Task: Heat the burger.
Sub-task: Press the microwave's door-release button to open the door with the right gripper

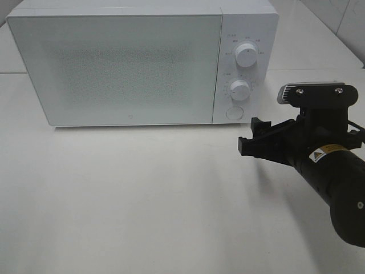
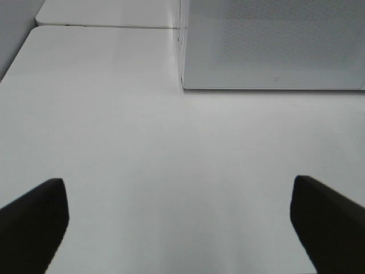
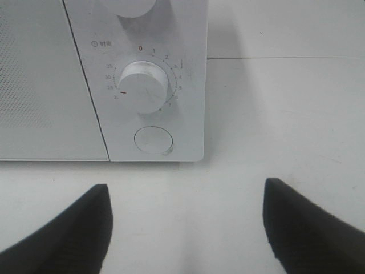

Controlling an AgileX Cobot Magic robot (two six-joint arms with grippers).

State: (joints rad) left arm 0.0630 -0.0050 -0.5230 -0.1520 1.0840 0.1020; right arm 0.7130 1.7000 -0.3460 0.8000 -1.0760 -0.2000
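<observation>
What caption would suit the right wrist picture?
Open fingers hover before the timer dial and round button of the microwave.

Microwave (image 1: 245, 23) interior behind frosted door (image 1: 114, 68)

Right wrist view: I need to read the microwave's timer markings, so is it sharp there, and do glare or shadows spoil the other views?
Right wrist view: the lower dial and its numerals are sharp; the fingers are dark and soft-edged. Exterior high: even light, a faint shadow on the table beside the right arm. Left wrist: bright, low-contrast table, no hard glare.
</observation>
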